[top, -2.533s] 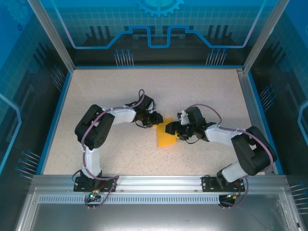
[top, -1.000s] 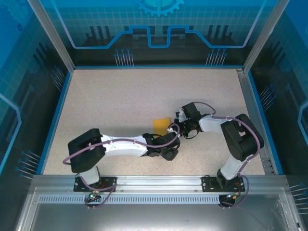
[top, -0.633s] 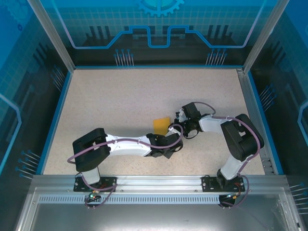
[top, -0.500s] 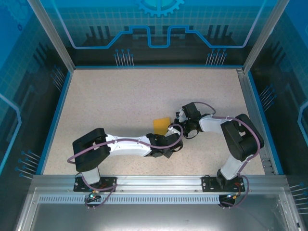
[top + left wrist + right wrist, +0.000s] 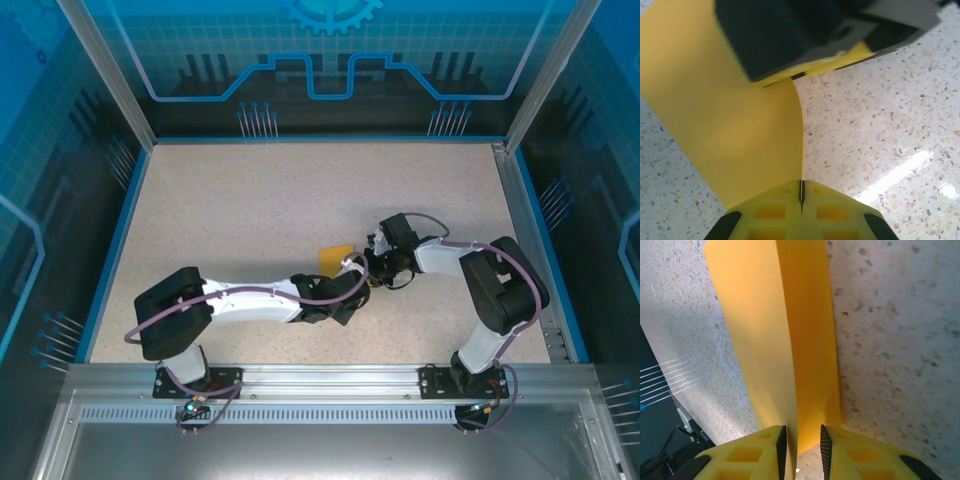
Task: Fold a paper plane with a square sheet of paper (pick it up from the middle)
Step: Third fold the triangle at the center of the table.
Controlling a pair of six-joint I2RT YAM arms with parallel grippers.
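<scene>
Since a second ago the left claw (image 5: 352, 283) has stayed by the paper (image 5: 335, 258) and has closed. The right arm has hardly shifted.

From above, the paper lies near the middle of the desk (image 5: 250, 200), a small orange piece partly covered by both claws. It sits at about 11 o'clock from the left claw and 9 o'clock from the right claw (image 5: 372, 268), and the two claws are just beside each other.

The left wrist view shows the left claw pressed together. The paper's near corner runs down into the seam between its tips, so it appears to be pinching that edge. The sheet bows up from there toward the right claw at 12 o'clock. This looks like an anchoring grip, holding one end while the other end is worked.

The right wrist view shows the right claw a little spread. A raised fold of the paper stands in the gap between its pads (image 5: 782, 440) and runs away toward 12 o'clock. The gap is wider than the paper, so I judge it is letting go or shifting its hold along the crease, not squeezing.

No pointed dart shape shows yet, so the folding is likely midway.
</scene>
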